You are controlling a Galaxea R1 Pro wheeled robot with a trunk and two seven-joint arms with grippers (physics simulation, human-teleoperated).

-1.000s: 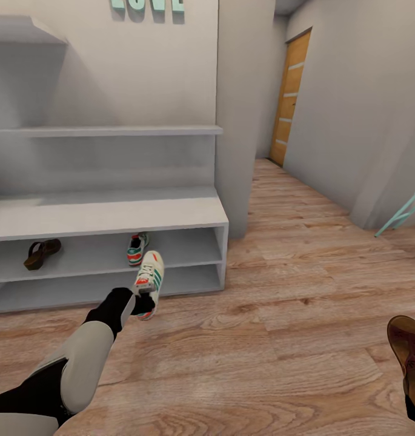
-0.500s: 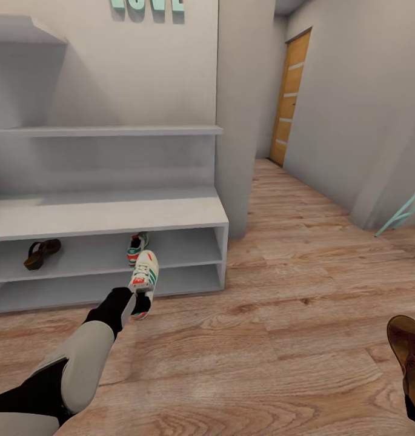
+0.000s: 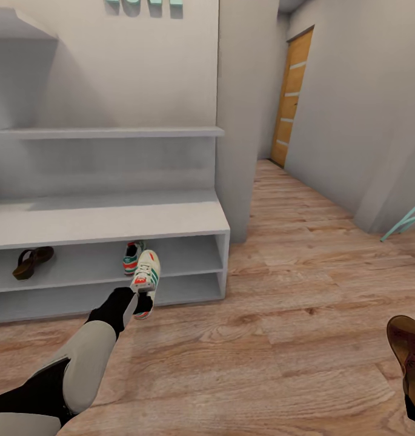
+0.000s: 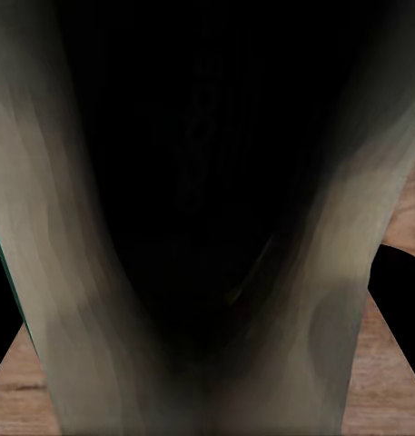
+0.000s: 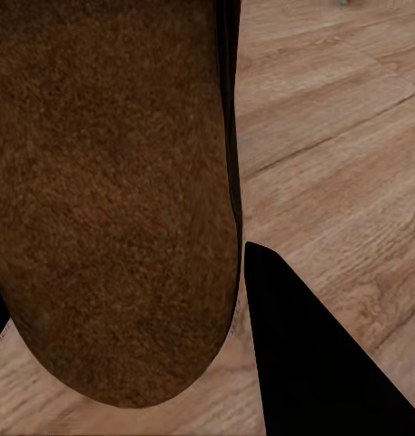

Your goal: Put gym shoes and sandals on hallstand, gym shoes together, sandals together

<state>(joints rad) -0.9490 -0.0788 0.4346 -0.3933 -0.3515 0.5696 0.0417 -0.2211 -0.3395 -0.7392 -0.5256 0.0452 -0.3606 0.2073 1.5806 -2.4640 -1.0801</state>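
Observation:
One gym shoe (image 3: 132, 257) lies on the upper of the two low shelves of the hallstand (image 3: 110, 219). My left gripper (image 3: 141, 301) is shut on the second gym shoe (image 3: 147, 274), holding it by the heel, toe toward the shelves, just in front of the first. That shoe's cream sides and dark inside (image 4: 71, 300) loom close in the left wrist view. A brown sandal (image 3: 30, 261) sits far left on the same shelf. At the bottom right edge, my right gripper (image 3: 414, 396) is shut on the other sandal (image 3: 406, 348), whose brown sole (image 5: 107, 200) lies beside a black finger (image 5: 307, 363).
The corridor floor (image 3: 280, 315) of wood planks runs right of the hallstand to an orange door (image 3: 289, 100). A grey wall pillar (image 3: 243, 121) stands beside the rack. Pale teal legs (image 3: 407, 219) lean at the right edge. The hallstand's bench top is bare.
The whole view has shifted slightly, so the camera moved. The held gym shoe has edged toward the shelf and the shoe lying there. The right gripper and its sandal are where they were.

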